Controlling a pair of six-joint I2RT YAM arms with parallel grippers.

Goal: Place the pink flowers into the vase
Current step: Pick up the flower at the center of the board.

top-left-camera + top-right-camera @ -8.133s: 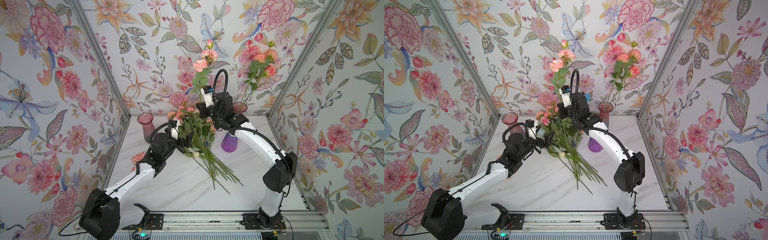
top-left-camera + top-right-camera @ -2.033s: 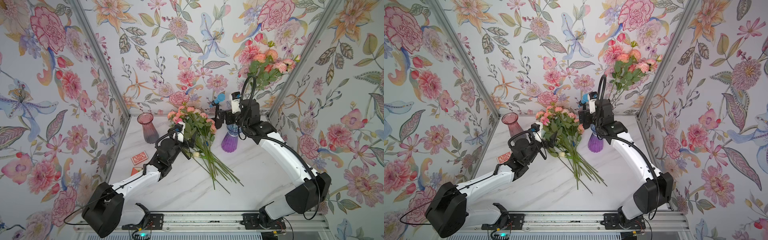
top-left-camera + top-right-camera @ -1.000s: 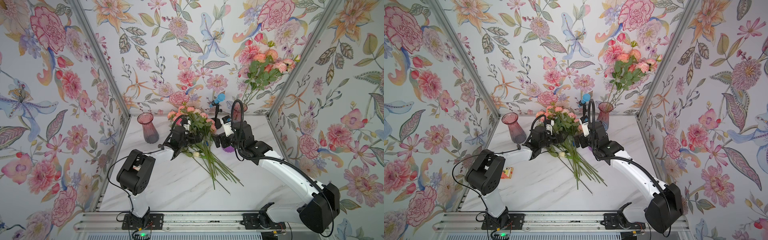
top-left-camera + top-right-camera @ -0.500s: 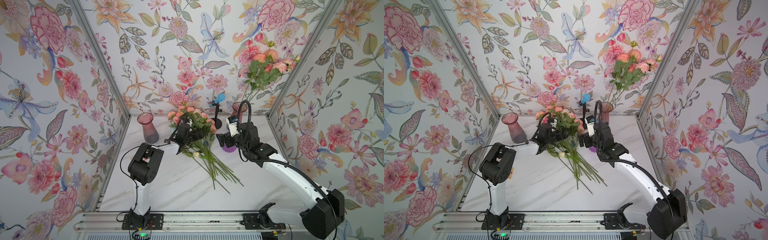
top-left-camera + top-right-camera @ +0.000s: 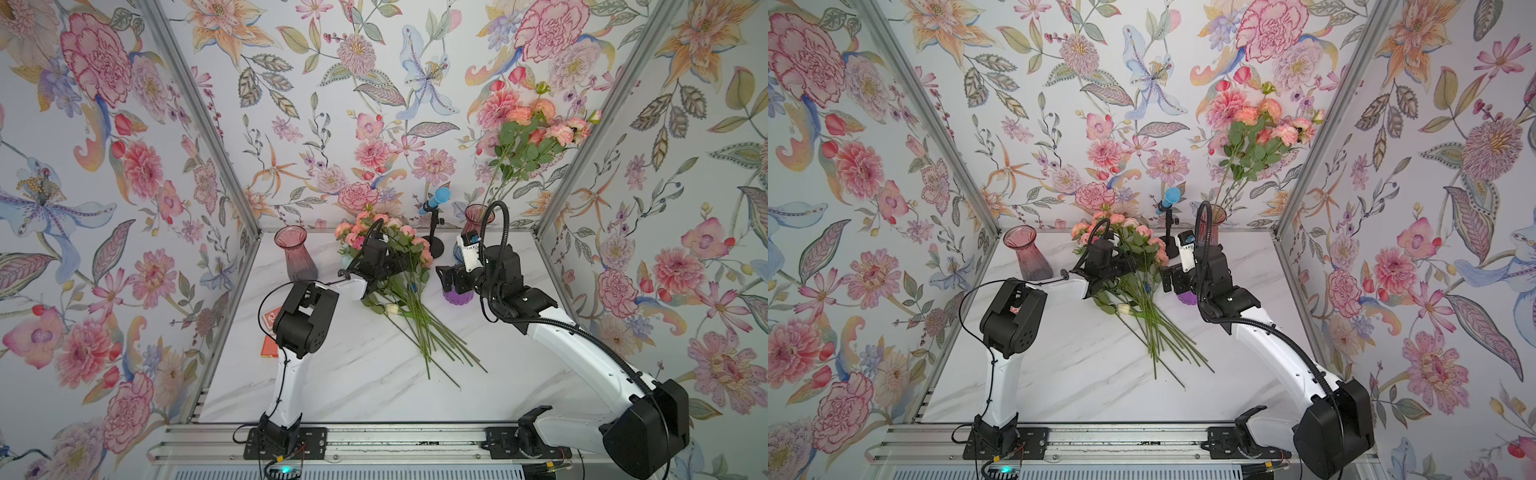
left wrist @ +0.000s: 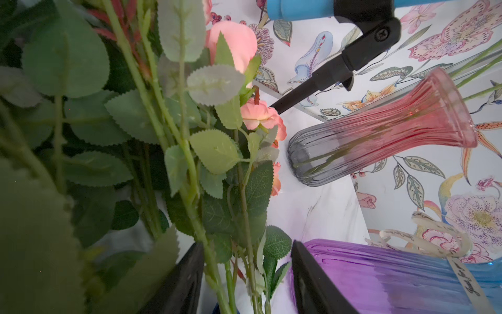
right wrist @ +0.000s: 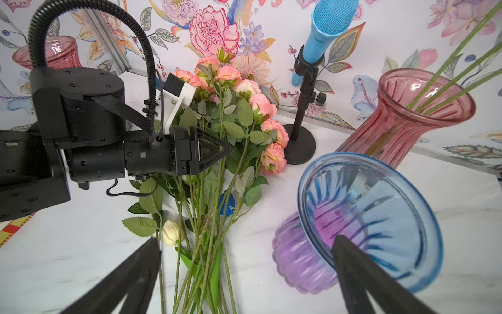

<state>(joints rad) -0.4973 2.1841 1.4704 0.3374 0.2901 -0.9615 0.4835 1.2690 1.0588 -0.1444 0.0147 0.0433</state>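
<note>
On the white marble table point(image 5: 353, 386), toward its back edge, the pink flowers point(image 5: 409, 245) lie in a loose bunch, blooms toward the back wall and bare stem ends fanned toward the front. The left gripper point(image 7: 221, 149) reaches into the leafy middle of the bunch from the left; in the left wrist view its black fingers point(image 6: 187, 280) stand partly apart with several green stems between them; one finger sits close against a thick stem and the other is clear of the stems, so the jaws are unclenched and grasp nothing. The right gripper point(image 7: 244, 271) hangs just beside the bunch on its right, above the purple-and-blue vase point(image 5: 457, 296); its jaws are spread wide and carry nothing; one finger crosses that vase's rim in the right wrist view, and whether it touches I cannot tell. In the back right corner the pink vase point(image 5: 478, 216) stands upright with several green stems in it; their upright pink blooms point(image 5: 536, 124) rise against the wallpaper. A blue microphone point(image 5: 434, 198) on a black stand sits at the back, between the bunch and the pink vase; a second pink vase point(image 5: 295, 257) stands upright at the back left, well apart from the others. A white bud point(image 5: 392, 308) lies among the stems; a red card point(image 5: 270, 320) lies by the left wall, partly behind the left arm.
</note>
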